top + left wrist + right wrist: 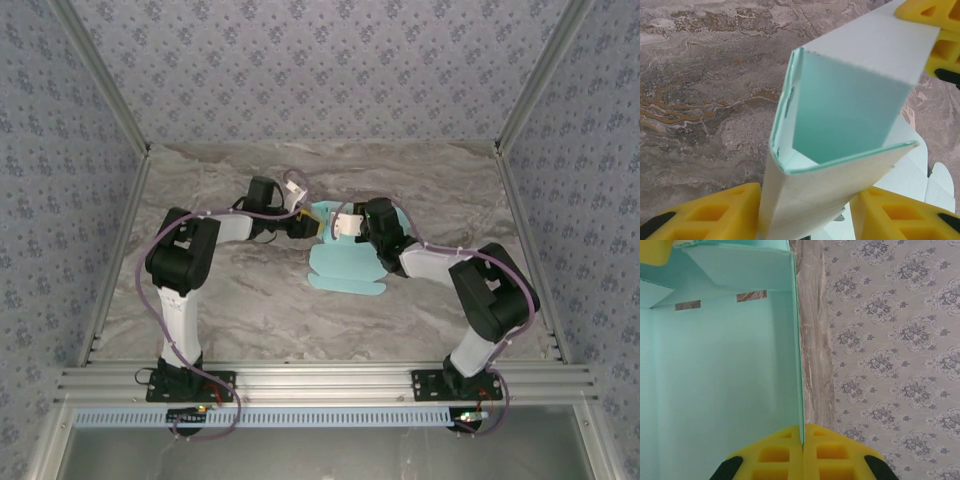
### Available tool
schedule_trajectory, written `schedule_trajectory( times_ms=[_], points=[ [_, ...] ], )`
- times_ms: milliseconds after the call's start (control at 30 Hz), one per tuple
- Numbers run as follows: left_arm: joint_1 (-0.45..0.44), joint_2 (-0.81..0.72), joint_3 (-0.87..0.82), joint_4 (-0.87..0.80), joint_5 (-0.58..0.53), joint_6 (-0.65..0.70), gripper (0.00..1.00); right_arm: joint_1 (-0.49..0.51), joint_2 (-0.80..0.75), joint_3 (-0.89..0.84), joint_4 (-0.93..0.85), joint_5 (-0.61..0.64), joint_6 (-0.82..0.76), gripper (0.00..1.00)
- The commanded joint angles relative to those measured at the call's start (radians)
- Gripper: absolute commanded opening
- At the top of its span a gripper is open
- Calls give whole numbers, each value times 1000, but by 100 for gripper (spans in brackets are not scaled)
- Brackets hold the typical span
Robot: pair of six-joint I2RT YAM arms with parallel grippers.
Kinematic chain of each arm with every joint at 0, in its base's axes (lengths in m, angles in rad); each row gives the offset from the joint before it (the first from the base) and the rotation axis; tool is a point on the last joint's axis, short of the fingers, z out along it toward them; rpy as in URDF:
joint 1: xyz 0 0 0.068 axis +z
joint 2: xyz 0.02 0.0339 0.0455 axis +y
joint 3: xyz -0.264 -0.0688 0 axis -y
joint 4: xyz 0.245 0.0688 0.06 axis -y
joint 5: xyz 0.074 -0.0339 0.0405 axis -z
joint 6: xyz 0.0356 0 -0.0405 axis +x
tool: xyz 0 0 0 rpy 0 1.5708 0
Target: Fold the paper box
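Observation:
The paper box (345, 268), pale cyan card, lies mid-table with its far part raised into walls. In the left wrist view, a folded-up, tube-like section of the paper box (840, 115) stands between my yellow fingers (705, 215), which are on both its sides; the left gripper (805, 220) is part open around it. My right gripper (803, 440) is shut on the thin edge of an upright wall of the paper box (725, 380), with two slits near the top. From above, the left gripper (312, 226) and right gripper (347, 224) meet at the box's far end.
The marble table (250, 310) has open surface on all sides of the box. Patterned walls (320, 60) enclose the back and sides. An aluminium rail (320, 382) carrying both arm bases runs along the near edge.

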Motion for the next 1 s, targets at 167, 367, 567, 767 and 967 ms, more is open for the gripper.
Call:
schedule_trajectory(
  times_ms=[167, 367, 567, 767, 967],
  points=[
    [-23, -42, -32, 52, 77, -17, 51, 14, -2, 10, -2, 43, 22, 0],
    [-21, -41, 12, -63, 151, 32, 54, 22, 12, 16, 13, 63, 4, 0],
    [-21, -38, 15, -77, 171, 42, 56, 31, 5, 29, 5, 72, -4, 0],
    [-21, -40, 14, -52, 215, 25, 59, 32, -16, 34, -13, 79, -3, 0],
    [-18, -51, 13, -53, 266, 23, 68, 29, -18, 34, -21, 81, -3, 0]
  ],
)
